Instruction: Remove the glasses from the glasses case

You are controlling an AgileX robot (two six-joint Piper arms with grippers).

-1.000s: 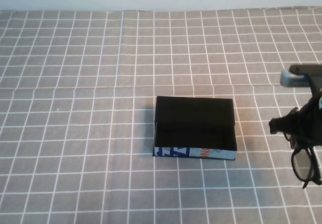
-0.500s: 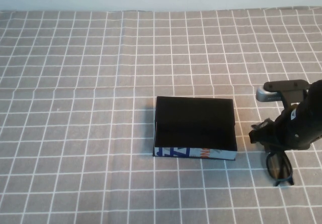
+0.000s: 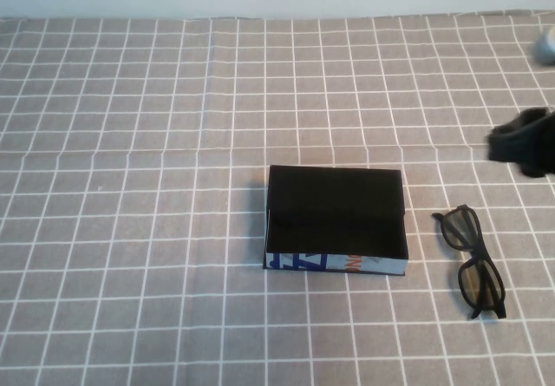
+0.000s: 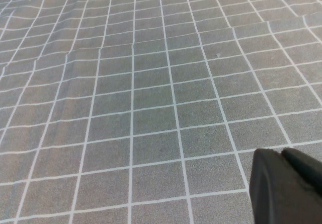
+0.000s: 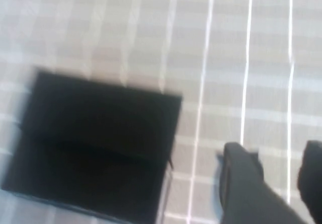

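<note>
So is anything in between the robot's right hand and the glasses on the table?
Nothing visible. The glasses lie on the cloth right of the glasses case. The right gripper, open, hangs above and behind them at the table's right edge. The left gripper is off elsewhere.

We see the high view evenly and softly lit, with no glare on the checked cloth [image 3: 130, 186] and only a faint shadow hugging the glasses [image 3: 473, 260], while the inside of the glasses case [image 3: 336, 219] reads as a flat, detail-free black. The right wrist view is heavily motion-blurred and washed pale, smearing the grid lines, the case and the right gripper [image 5: 282, 181], whose fingers stand apart. The left wrist view is dimmer but sharp across the cloth, with only the left gripper [image 4: 289, 186] out of focus at the frame's corner.
</note>
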